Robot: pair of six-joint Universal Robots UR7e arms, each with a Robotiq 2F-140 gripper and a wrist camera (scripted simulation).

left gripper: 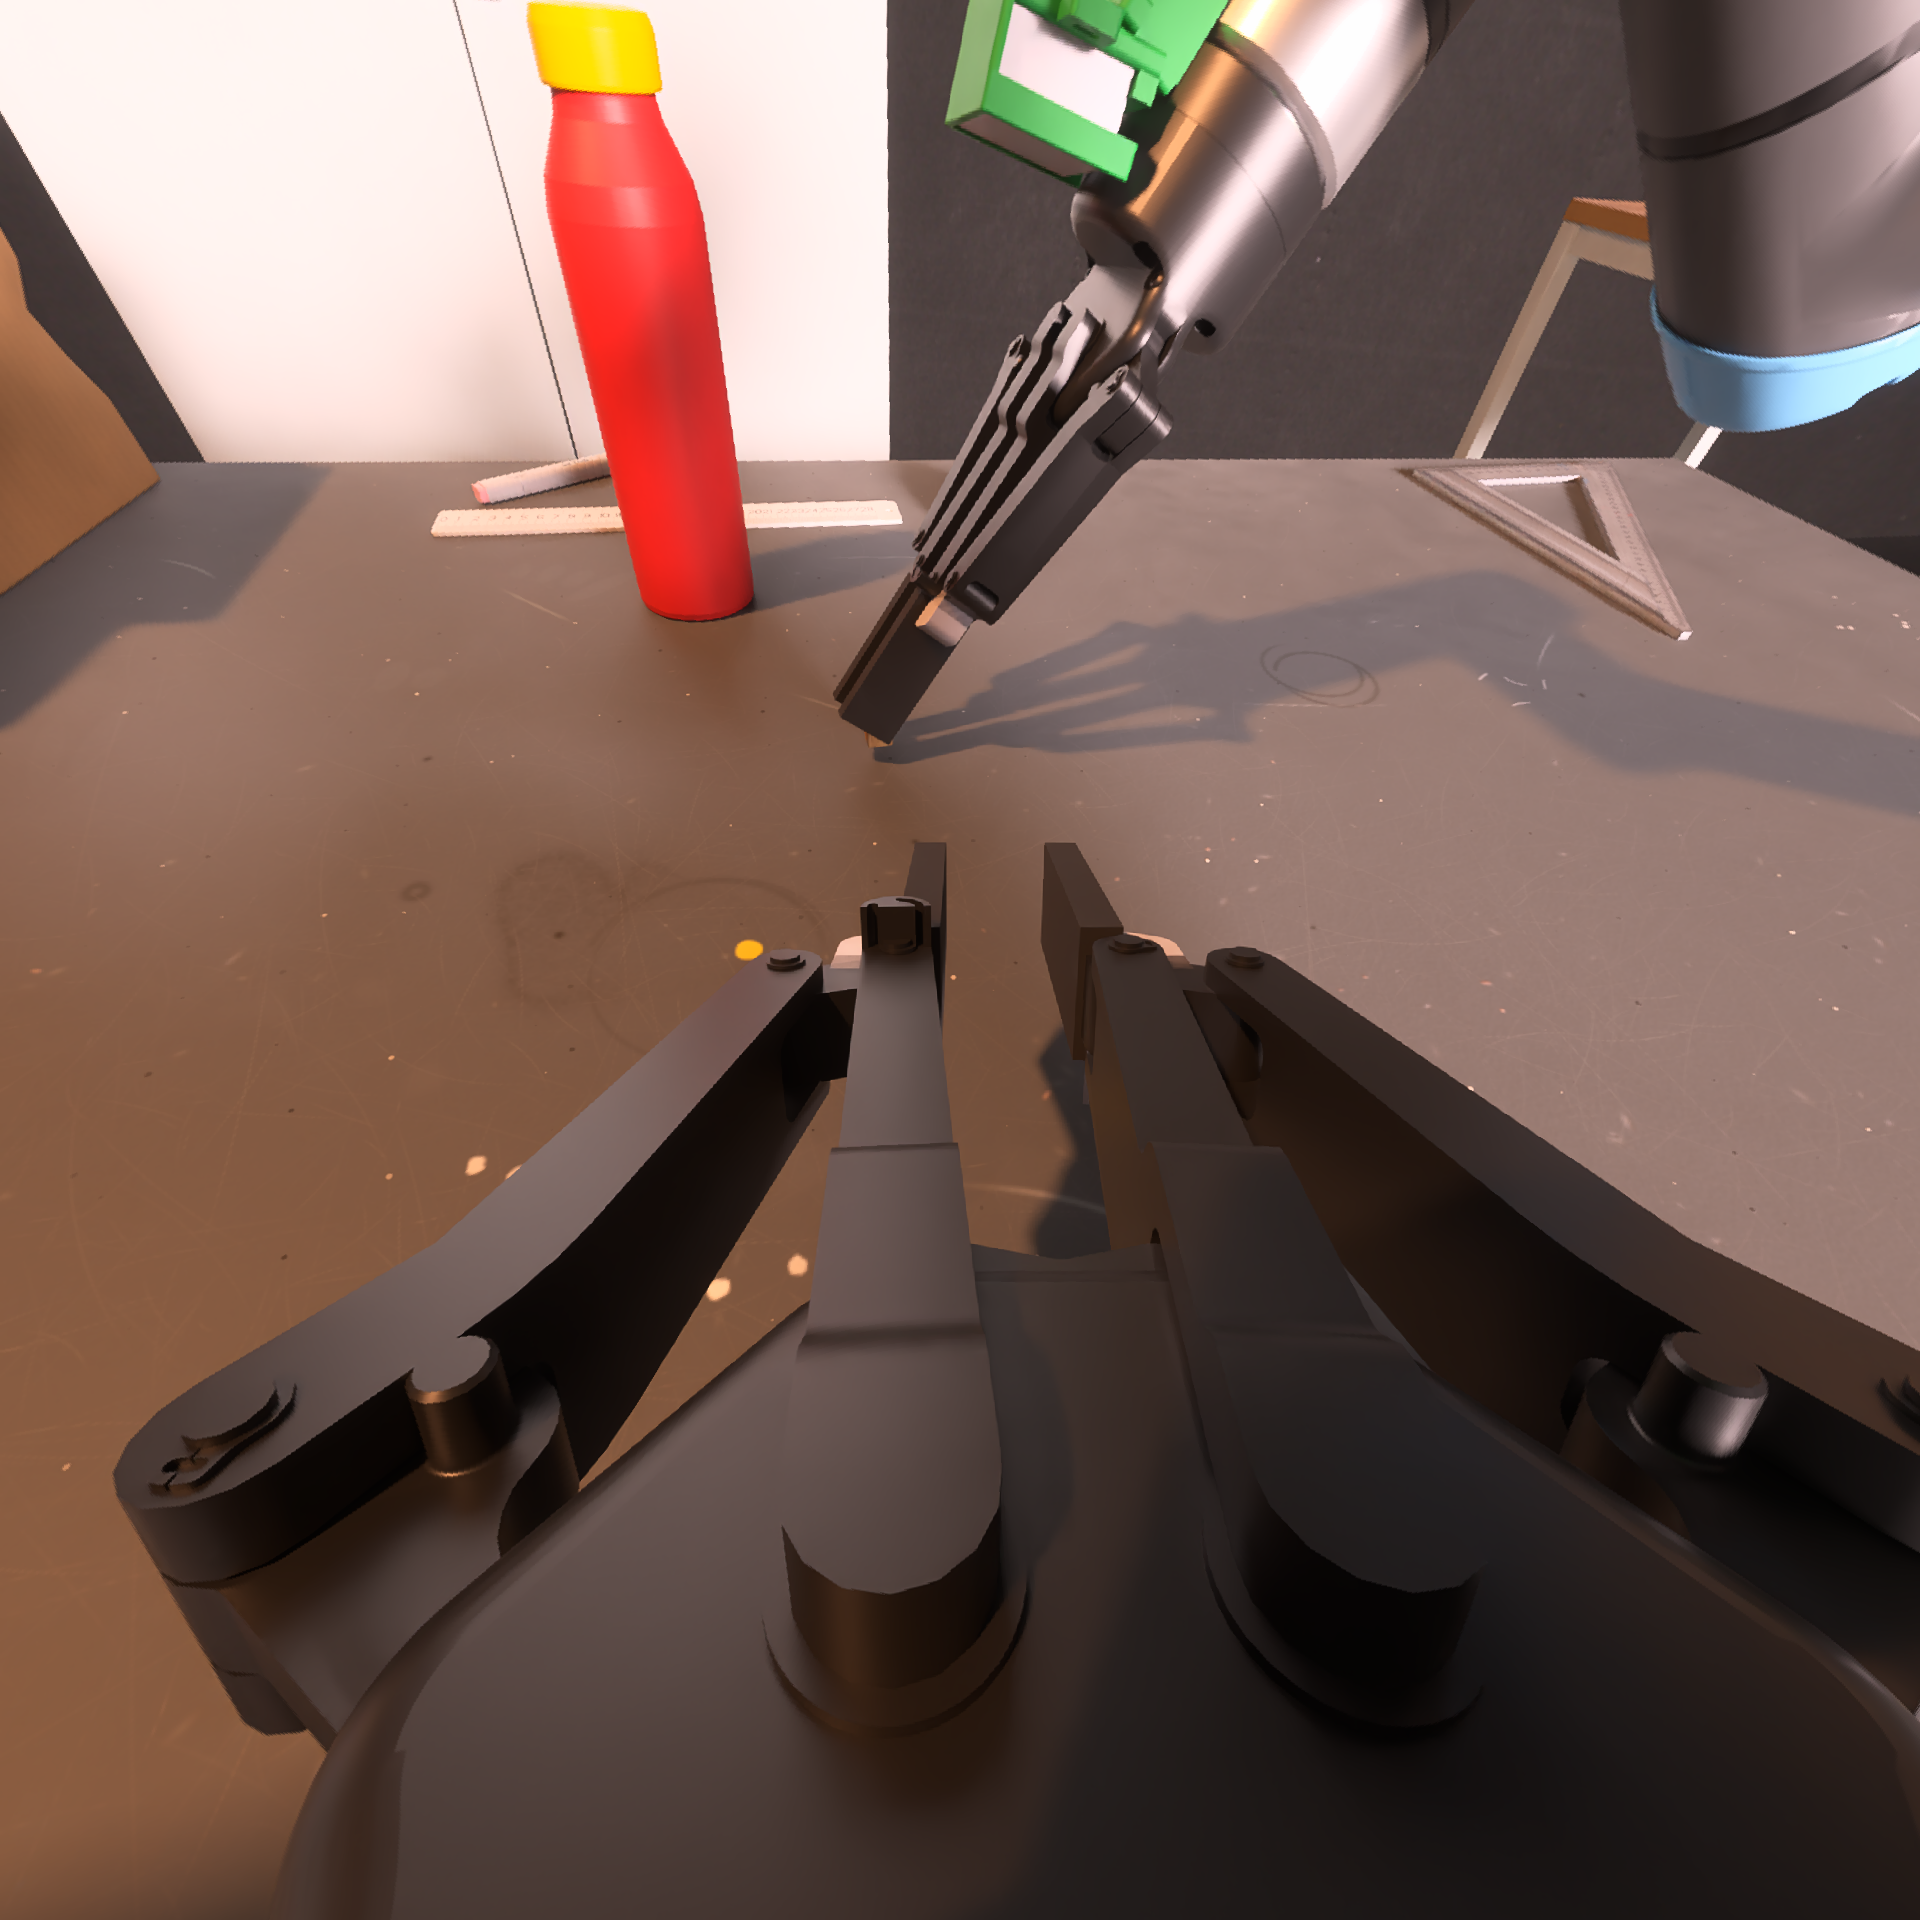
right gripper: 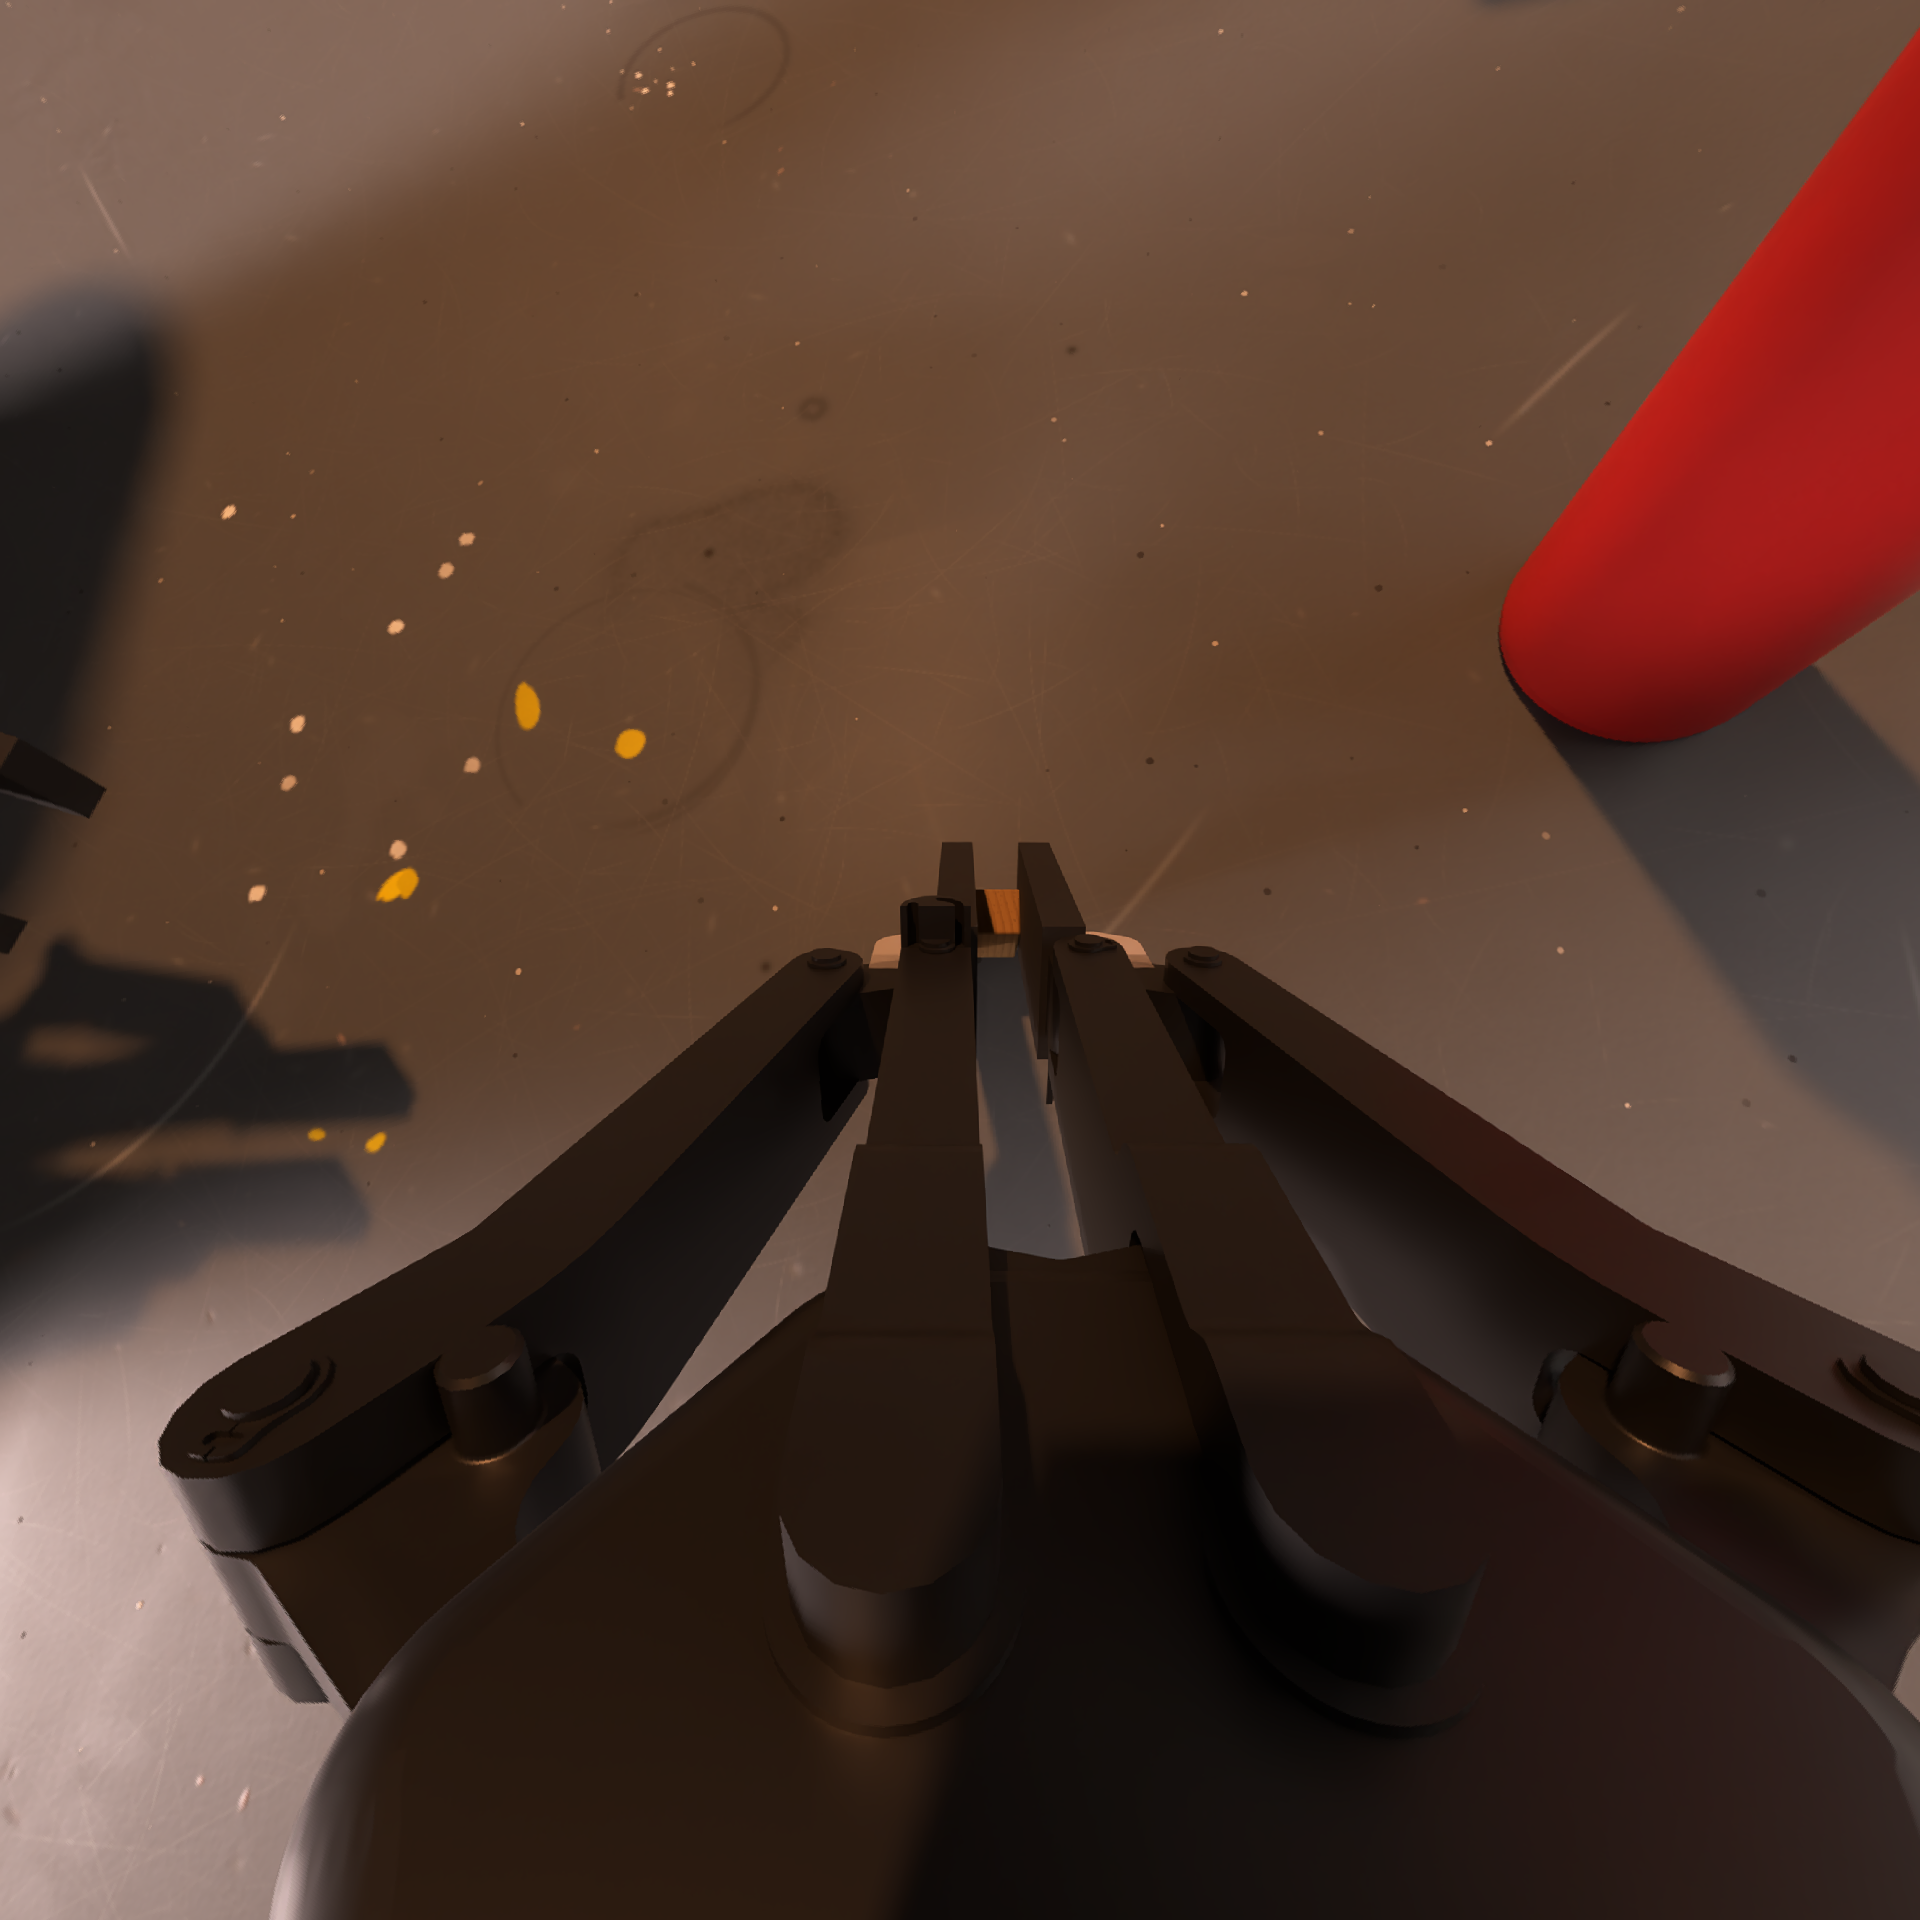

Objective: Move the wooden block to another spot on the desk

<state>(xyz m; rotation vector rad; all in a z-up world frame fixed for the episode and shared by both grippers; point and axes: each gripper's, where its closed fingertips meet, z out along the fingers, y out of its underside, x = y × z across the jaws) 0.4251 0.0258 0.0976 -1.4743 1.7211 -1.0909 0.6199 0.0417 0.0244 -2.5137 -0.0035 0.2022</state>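
The wooden block (right gripper: 1001, 909) is small and orange-brown, pinched between the fingertips of my right gripper (right gripper: 995, 864), which is shut on it. In the left wrist view the right gripper (left gripper: 871, 717) slants down to the desk (left gripper: 312, 831). Only a sliver of the block (left gripper: 879, 740) shows under its tip, at or just above the surface. My left gripper (left gripper: 992, 862) is low over the desk, a short way in front of the right one. Its fingers stand slightly apart with nothing between them. Its fingertips (right gripper: 47, 779) also show at the left edge of the right wrist view.
A red bottle with a yellow cap (left gripper: 644, 364) stands just left of the right gripper; it also shows in the right wrist view (right gripper: 1714, 520). Behind it lie a white ruler (left gripper: 520, 520) and a pale stick (left gripper: 540, 480). A set square (left gripper: 1621, 561) lies far right, a brown box (left gripper: 52, 468) far left.
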